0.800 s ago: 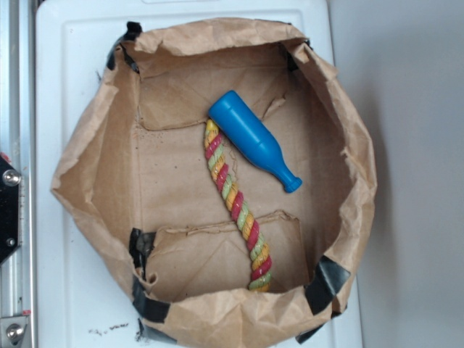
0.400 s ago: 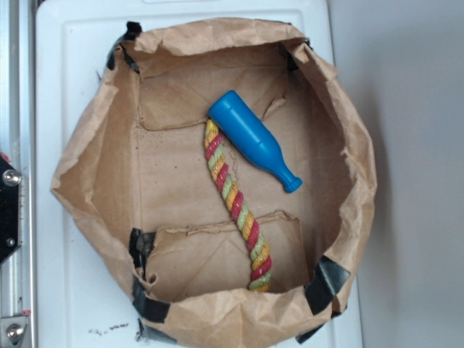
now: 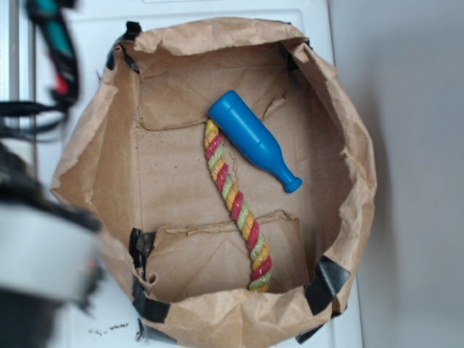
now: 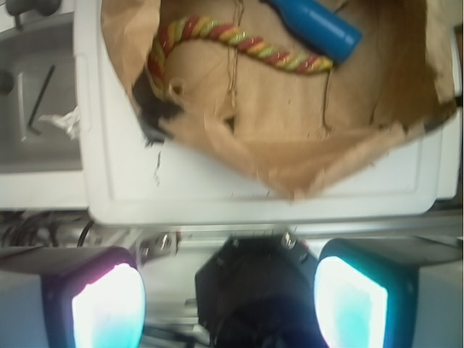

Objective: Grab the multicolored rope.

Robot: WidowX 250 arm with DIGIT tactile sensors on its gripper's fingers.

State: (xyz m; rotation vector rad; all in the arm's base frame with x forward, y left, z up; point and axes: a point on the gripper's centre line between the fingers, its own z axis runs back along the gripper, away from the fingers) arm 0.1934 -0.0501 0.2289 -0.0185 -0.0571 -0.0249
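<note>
A brown paper bag [image 3: 109, 167] sits on a white tray [image 4: 239, 196]. My claw [image 4: 228, 304] is apart, empty. The multicolored rope [image 4: 239, 43] lies ahead, stretched sideways.

my gripper [image 4: 228, 301]: two pale glowing pads [image 4: 107, 308], dark frames | black hex body, two screws | exterior: blurred black cables [image 3: 29, 116]
</note>
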